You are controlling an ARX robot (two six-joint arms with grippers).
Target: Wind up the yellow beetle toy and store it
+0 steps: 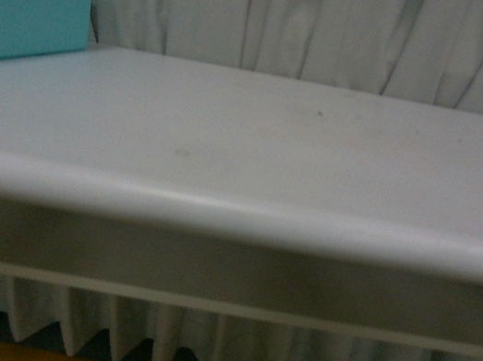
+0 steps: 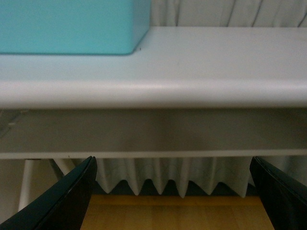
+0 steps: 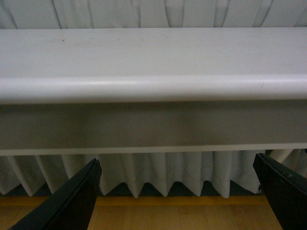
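Observation:
The yellow beetle toy is out of view in all three views. My left gripper (image 2: 173, 191) is open, its black fingers (image 2: 72, 199) spread wide, held below and in front of the white table's rounded front edge (image 2: 153, 93). Nothing lies between its fingers. My right gripper (image 3: 176, 194) is also open and holds nothing, at the same low height before the table edge (image 3: 153, 88). Neither arm shows in the front view.
A teal box (image 1: 24, 7) stands on the white table (image 1: 277, 140) at the far left, and the teal box (image 2: 72, 26) fills the upper left corner of the left wrist view. White curtains (image 1: 297, 22) hang behind the table. Under the table are a wooden floor (image 3: 172, 215) and a table leg (image 2: 26, 184).

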